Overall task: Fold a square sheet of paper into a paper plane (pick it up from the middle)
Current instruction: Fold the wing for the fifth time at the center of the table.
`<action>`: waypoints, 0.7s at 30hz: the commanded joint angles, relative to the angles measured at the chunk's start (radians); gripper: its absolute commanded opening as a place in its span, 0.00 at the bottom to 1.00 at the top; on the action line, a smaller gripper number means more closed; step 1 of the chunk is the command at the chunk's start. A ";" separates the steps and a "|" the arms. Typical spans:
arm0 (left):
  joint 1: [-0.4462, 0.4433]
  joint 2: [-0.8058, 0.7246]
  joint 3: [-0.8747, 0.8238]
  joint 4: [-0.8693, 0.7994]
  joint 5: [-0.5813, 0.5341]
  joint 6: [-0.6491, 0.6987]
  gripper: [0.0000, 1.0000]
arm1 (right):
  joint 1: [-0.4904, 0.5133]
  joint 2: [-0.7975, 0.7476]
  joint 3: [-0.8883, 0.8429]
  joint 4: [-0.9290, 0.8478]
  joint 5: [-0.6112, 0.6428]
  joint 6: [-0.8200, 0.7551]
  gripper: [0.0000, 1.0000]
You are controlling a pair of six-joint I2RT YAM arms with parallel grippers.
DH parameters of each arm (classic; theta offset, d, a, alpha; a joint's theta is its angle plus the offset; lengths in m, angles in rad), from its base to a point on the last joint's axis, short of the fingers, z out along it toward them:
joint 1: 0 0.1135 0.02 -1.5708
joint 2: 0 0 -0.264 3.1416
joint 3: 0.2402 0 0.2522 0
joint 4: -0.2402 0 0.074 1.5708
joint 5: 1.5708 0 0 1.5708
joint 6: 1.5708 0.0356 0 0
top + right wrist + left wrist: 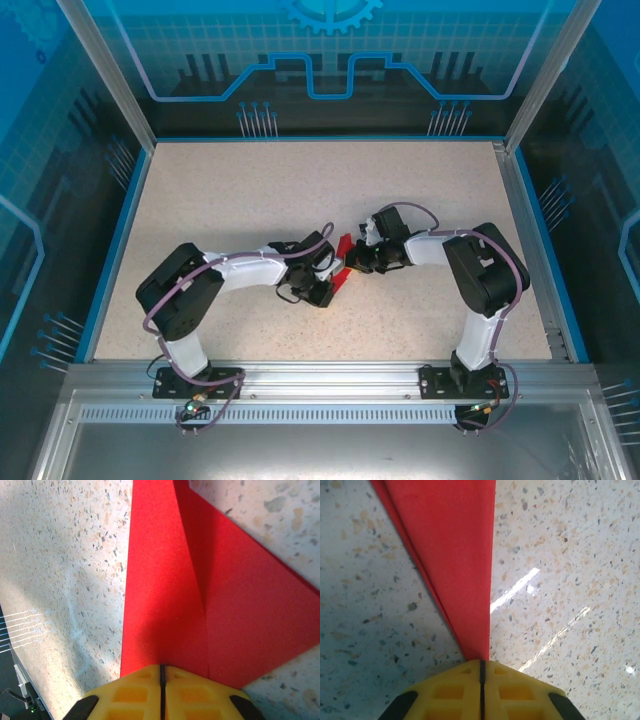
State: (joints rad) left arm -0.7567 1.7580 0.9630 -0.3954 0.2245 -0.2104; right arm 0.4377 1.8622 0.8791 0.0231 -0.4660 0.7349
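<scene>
**Q:** Where is the folded sheet of bright red paper (343,262)?

**A:** Near the middle of the speckled beige bench (250,190), between the two arms.

**Q:** And each gripper?

**A:** The left gripper (482,667) is clenched on the sheet's narrow tapering end. The right gripper (162,672) is clenched on its wider, creased end.
</scene>
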 commanded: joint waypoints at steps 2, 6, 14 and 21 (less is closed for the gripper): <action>-0.020 -0.011 -0.068 -0.180 0.039 -0.022 0.08 | 0.008 0.111 -0.045 -0.080 0.139 -0.031 0.08; -0.019 -0.046 -0.073 -0.199 0.064 -0.033 0.07 | 0.009 0.105 -0.049 -0.075 0.131 -0.031 0.08; -0.010 -0.141 0.013 -0.117 0.103 -0.108 0.08 | 0.012 0.077 -0.060 -0.067 0.119 -0.026 0.08; 0.036 -0.060 0.108 0.051 0.100 -0.154 0.07 | 0.012 0.054 -0.067 -0.045 0.093 -0.010 0.09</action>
State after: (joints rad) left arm -0.7589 1.6398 1.0061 -0.4492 0.2932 -0.3164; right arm 0.4358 1.8534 0.8696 0.0383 -0.4721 0.7315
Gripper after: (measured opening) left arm 0.079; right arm 0.087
